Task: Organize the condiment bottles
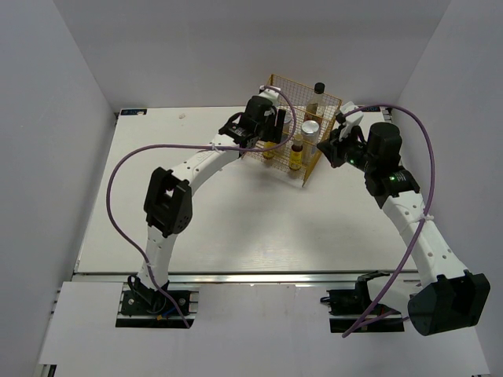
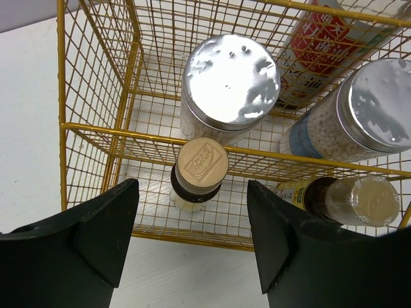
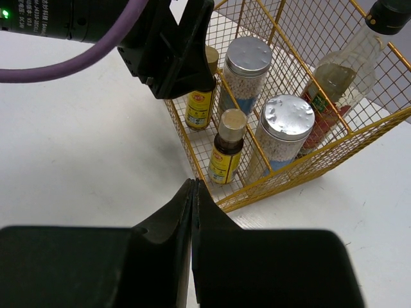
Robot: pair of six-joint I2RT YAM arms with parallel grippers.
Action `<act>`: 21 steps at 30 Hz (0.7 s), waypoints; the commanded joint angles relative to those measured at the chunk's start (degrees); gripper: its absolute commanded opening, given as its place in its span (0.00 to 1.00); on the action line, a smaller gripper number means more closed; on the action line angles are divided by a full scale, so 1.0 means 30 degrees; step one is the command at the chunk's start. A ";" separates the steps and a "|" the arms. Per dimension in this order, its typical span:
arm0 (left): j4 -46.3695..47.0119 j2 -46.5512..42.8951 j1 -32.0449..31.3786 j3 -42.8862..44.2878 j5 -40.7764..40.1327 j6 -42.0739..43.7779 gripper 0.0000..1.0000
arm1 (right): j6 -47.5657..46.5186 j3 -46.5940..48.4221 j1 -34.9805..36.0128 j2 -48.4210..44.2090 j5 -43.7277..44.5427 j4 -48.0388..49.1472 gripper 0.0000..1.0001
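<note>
Left gripper [image 2: 191,215], lower frame: jaws apart, empty, straddling amber bottle [image 2: 200,168] inside wire rack [image 2: 96,128]. Right gripper [image 3: 194,192]: shut, empty. Risk: finger clipping rack wire on lifting, toppling condiment bottles [image 1: 310,129], all racked, upper centre.

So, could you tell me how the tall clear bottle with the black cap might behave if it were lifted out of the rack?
The tall clear bottle looks like glass or hard plastic, so it is probably rigid and smooth, perhaps slippery. It is slim and rises above the gold wire rack, so it may tip easily once freed.
</note>
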 commanded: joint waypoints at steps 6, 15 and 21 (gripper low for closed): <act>0.1999 -0.5647 -0.0106 -0.2275 0.0665 -0.0971 0.90 | -0.0664 0.0191 -0.0076 -0.0694 -0.0606 -0.0316 0.52; 0.4553 -1.4495 -0.0106 -1.1505 0.1250 -0.2554 0.98 | 0.1646 0.2066 -0.0076 0.0681 0.0528 -0.3947 0.89; 0.2913 -1.8745 -0.0106 -1.4846 0.1165 -0.3463 0.98 | 0.2848 0.3998 -0.0105 0.1911 0.2523 -0.6875 0.89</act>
